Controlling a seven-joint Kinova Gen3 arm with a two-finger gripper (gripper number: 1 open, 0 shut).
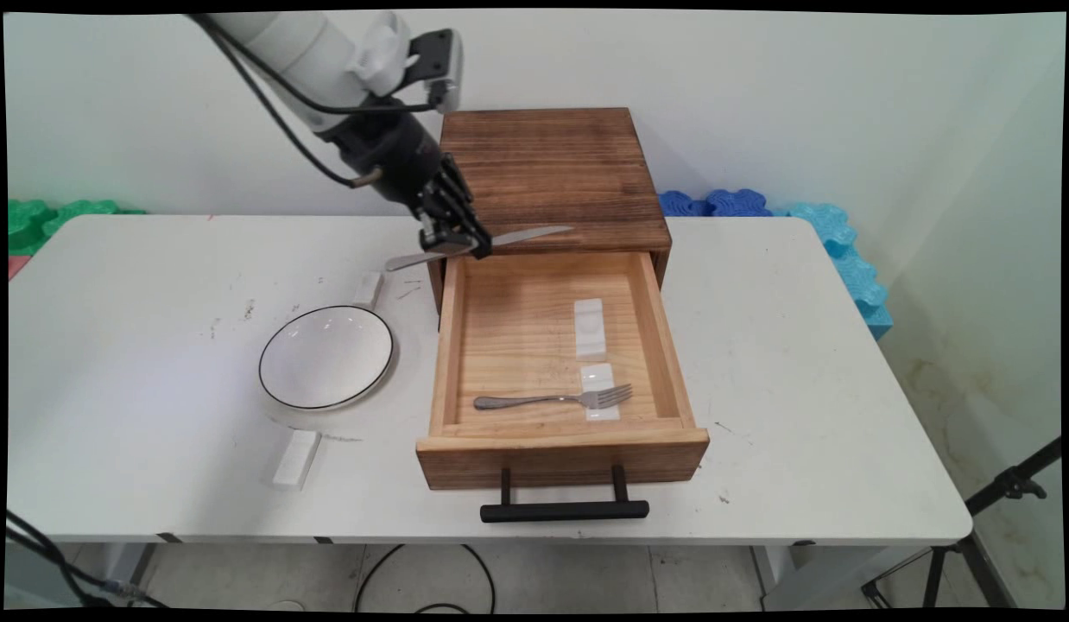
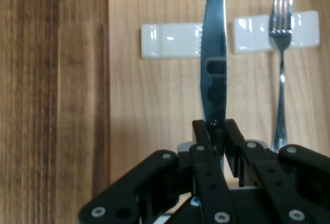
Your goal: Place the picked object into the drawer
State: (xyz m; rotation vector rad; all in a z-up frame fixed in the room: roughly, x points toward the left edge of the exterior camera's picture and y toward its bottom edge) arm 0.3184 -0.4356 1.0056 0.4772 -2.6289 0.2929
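A: In the main view we see our gripper clamped on a knife, held roughly level above the back left corner of the open drawer. The blade points right, across the front edge of the wooden box; the handle sticks out left.

B: We grip it near the middle, it seems, so neither end droops. Inside the drawer, a fork lies near the front, its tines propped on a white rest; a second rest sits just behind it, bare.

A: On the table to the left we have a white bowl with a dark rim, and two more white blocks, one behind the bowl and one in front of it.

B: Now the hand view. Our fingers pinch the knife by its flat sides, the serrated edge facing left.

A: Past the blade we see the drawer floor with both rests: the bare one partly behind the blade, the other under the fork's tines. The blade runs parallel to the fork.

B: The darker wood on the left is hard for us to identify.
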